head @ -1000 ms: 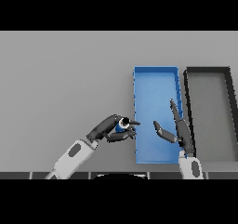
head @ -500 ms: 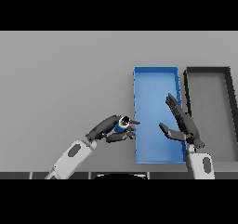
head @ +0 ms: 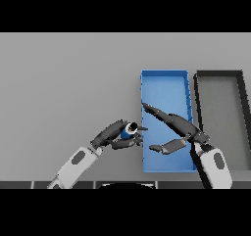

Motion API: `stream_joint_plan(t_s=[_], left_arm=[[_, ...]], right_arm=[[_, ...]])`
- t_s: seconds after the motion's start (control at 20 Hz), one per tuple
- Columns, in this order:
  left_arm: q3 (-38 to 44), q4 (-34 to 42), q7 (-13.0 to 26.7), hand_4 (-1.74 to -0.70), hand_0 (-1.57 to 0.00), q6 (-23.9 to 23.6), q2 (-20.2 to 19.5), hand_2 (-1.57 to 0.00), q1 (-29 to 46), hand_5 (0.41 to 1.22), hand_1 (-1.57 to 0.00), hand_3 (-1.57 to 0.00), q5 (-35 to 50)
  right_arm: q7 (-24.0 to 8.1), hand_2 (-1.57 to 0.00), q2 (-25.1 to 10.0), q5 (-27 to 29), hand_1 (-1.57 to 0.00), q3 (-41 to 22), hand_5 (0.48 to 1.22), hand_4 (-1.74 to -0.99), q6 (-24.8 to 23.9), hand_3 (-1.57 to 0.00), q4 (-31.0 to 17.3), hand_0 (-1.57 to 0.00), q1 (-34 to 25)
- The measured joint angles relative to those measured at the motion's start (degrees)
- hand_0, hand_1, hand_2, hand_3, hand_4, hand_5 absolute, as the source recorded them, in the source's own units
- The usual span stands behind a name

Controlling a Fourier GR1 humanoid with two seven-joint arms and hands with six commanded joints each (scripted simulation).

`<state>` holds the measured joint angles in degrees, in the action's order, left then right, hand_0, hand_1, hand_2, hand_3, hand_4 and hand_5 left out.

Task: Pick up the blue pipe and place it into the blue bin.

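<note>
The blue pipe (head: 129, 130) is a short blue piece held in my left hand (head: 114, 134), whose fingers and thumb curl round it just left of the blue bin's (head: 163, 87) left wall, near its front end. The bin is a long blue tray lying right of centre. My right hand (head: 179, 129) is open over the bin's front half, fingers stretched to the upper left and thumb pointing left, its fingertips close to the pipe but apart from it.
A black bin (head: 220, 83) of the same shape lies right beside the blue one. The grey table (head: 68, 83) stretches to the left and far side.
My right hand has swung left and tilted down across the blue bin toward the pipe. The left hand with the pipe has stayed nearly in place.
</note>
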<state>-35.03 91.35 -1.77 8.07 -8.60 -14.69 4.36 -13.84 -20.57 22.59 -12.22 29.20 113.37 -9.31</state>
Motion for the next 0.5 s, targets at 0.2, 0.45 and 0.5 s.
stream_joint_plan(t_s=[0.2,0.45,0.5], left_arm=[[0.0,0.6,-0.6,-1.74,-1.57,1.1,-0.2,-1.57,0.3,1.221,-1.57,-1.5,0.6],[0.2,0.0,-0.6,-1.74,-1.57,2.7,0.0,-1.57,0.2,1.221,-1.57,-1.54,1.4],[-0.1,0.5,-0.9,-1.74,-1.57,2.9,-0.5,-1.57,0.6,1.221,-1.57,-1.54,1.0]], right_arm=[[-2.0,0.0,2.2,-1.5,0.0,-4.1,0.53,-1.241,2.0,0.0,-1.3,0.0,-4.7],[-5.1,0.0,5.3,-2.2,0.0,-7.2,0.519,-1.222,2.9,0.0,-4.5,0.0,-10.4],[-5.6,0.0,6.8,-2.6,0.0,-7.7,0.511,-1.219,2.7,0.0,-6.3,0.0,-12.3]])
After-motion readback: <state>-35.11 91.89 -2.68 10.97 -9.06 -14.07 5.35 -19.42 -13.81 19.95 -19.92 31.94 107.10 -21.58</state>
